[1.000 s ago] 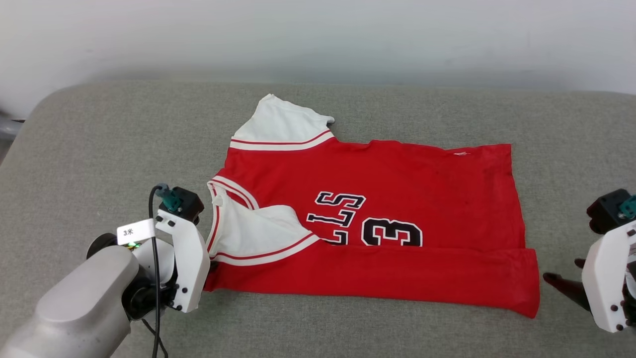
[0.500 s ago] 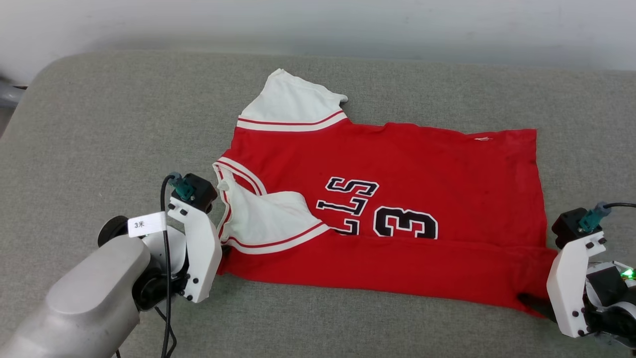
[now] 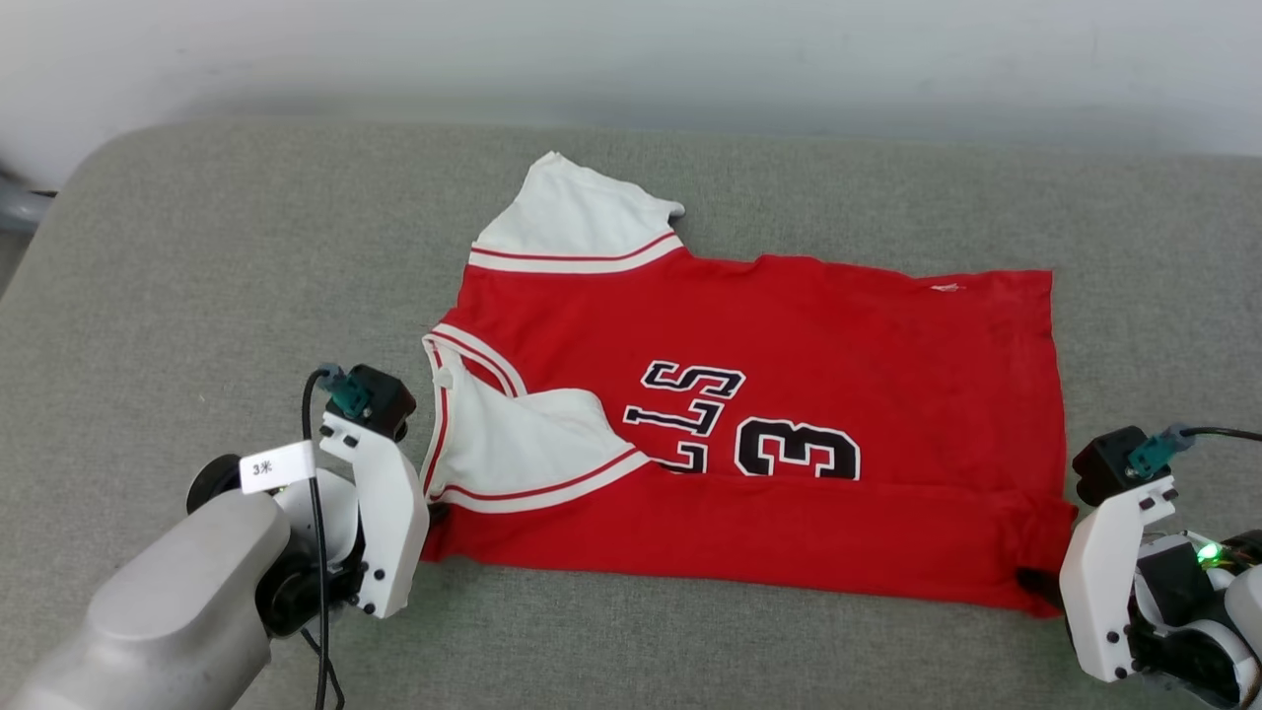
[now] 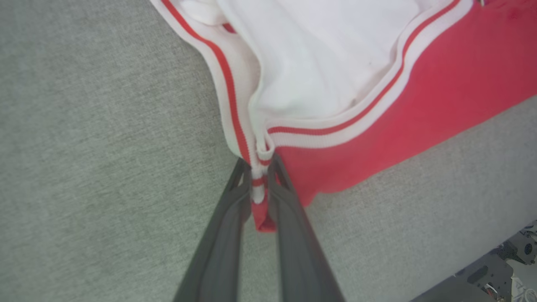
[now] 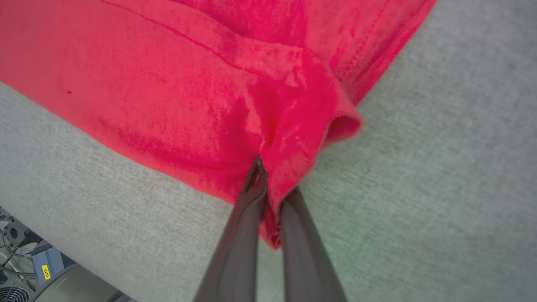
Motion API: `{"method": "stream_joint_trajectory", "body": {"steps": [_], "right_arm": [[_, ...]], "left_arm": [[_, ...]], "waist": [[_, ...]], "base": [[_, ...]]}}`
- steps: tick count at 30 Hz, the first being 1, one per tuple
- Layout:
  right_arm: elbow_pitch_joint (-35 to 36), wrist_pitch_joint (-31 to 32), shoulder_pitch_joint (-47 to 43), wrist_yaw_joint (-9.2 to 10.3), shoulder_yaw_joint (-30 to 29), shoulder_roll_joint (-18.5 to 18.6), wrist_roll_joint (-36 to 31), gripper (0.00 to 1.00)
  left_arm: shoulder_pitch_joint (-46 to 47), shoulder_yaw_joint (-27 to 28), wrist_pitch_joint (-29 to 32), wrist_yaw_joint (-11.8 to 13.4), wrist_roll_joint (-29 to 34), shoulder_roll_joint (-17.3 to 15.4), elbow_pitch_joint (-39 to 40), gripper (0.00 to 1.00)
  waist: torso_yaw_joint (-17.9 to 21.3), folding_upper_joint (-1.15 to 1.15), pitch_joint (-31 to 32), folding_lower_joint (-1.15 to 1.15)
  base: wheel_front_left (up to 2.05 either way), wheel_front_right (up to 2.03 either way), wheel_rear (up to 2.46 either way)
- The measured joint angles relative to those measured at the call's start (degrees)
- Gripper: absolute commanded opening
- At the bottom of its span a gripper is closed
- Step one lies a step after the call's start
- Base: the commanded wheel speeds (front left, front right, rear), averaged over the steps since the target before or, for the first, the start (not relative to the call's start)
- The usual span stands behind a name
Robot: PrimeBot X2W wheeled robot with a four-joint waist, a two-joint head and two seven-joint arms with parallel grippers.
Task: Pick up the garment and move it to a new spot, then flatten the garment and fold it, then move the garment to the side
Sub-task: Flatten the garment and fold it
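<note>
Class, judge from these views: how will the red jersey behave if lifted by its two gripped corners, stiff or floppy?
Probably floppy: the garment bunches into folds where the right gripper pinches its hem corner. It would likely sag in the middle, since the left gripper and the right hold just its two near corners.

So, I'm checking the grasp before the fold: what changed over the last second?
The right gripper came in from the right to the near right hem corner of the garment and shut its jaws on it, bunching the cloth. The left gripper stayed clamped on the striped trim at the near left corner; the garment otherwise lies as before.
</note>
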State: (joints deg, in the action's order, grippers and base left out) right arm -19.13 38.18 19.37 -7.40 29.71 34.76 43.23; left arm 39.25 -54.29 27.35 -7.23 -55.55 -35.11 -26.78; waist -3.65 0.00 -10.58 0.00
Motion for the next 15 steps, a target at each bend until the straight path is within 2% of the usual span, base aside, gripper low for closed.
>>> {"method": "stream_joint_trajectory", "body": {"steps": [5, 10, 15], "right_arm": [[1.7, -3.8, -1.2, -0.04, 1.0, 0.8, 2.6, 0.0], [4.9, -6.0, -4.3, -0.11, 0.3, 4.0, 4.4, 0.0], [8.9, -6.4, -8.5, -0.11, -1.5, 6.7, 5.7, 0.0]], "left_arm": [[-2.6, 0.1, -1.6, 0.0, -0.8, -1.0, 0.1, 0.0], [-5.6, 0.4, -2.3, 0.3, -1.8, -3.0, 2.6, 0.0], [-9.4, 0.7, -2.1, 1.8, -3.3, -7.0, 7.8, 0.0]], "waist": [[0.5, 0.0, 2.7, 0.0], [1.0, 0.0, 5.6, 0.0], [1.6, 0.0, 8.2, 0.0]], "base": [[0.0, 0.0, 0.0], [0.0, 0.0, 0.0], [0.0, 0.0, 0.0]]}}
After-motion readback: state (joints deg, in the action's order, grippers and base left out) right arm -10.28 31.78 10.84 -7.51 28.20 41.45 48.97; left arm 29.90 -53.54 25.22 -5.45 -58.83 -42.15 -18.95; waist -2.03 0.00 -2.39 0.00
